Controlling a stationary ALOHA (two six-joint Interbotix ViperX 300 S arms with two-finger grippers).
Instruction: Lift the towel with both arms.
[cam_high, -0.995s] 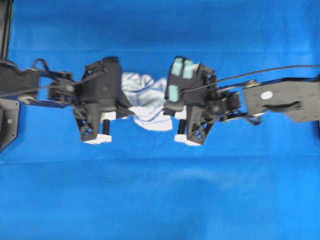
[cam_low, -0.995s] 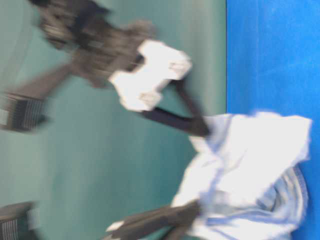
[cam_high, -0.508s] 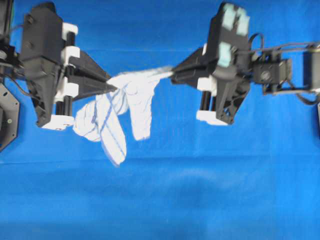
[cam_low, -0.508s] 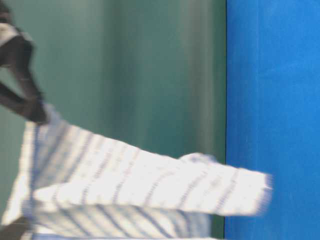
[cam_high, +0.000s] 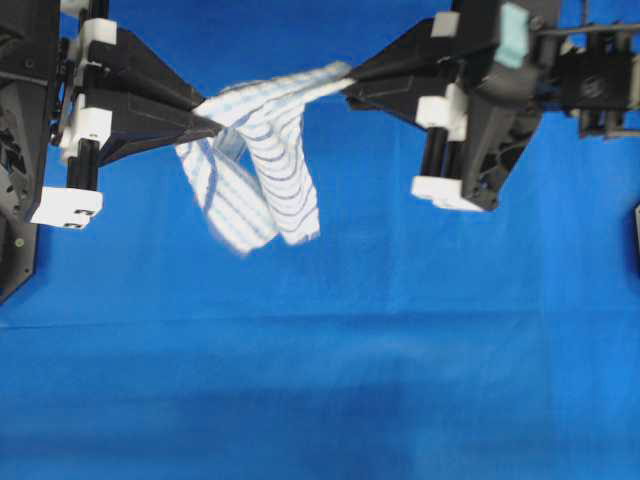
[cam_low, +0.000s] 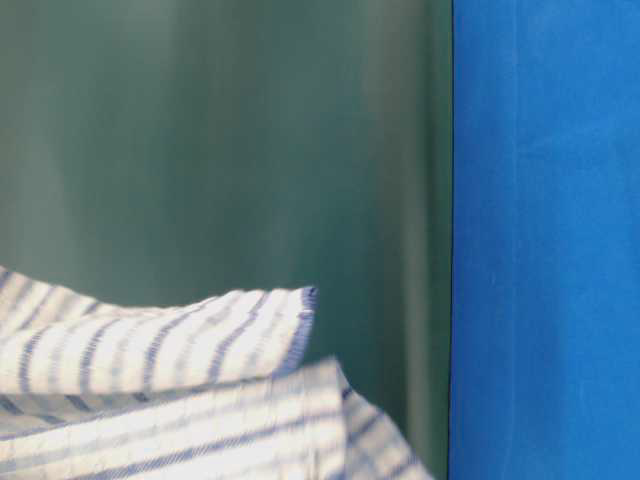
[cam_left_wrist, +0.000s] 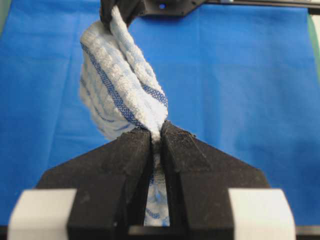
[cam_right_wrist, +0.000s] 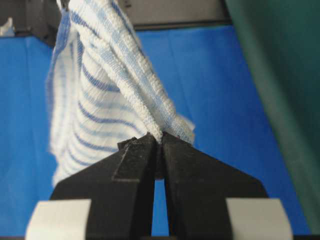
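The towel is white with blue stripes and hangs in the air between my two grippers, clear of the blue cloth. My left gripper is shut on its left end; the left wrist view shows the cloth pinched at the tips of the left gripper. My right gripper is shut on the right end; in the right wrist view the towel runs from the tips of the right gripper up to the other gripper. The towel's folds fill the lower left of the table-level view.
The blue table cloth lies under everything. A dark green wall stands behind it in the table-level view. A black mount sits at the left edge.
Both grippers have risen and pulled apart from the table with the towel, which went from a heap on the cloth to hanging stretched between them.
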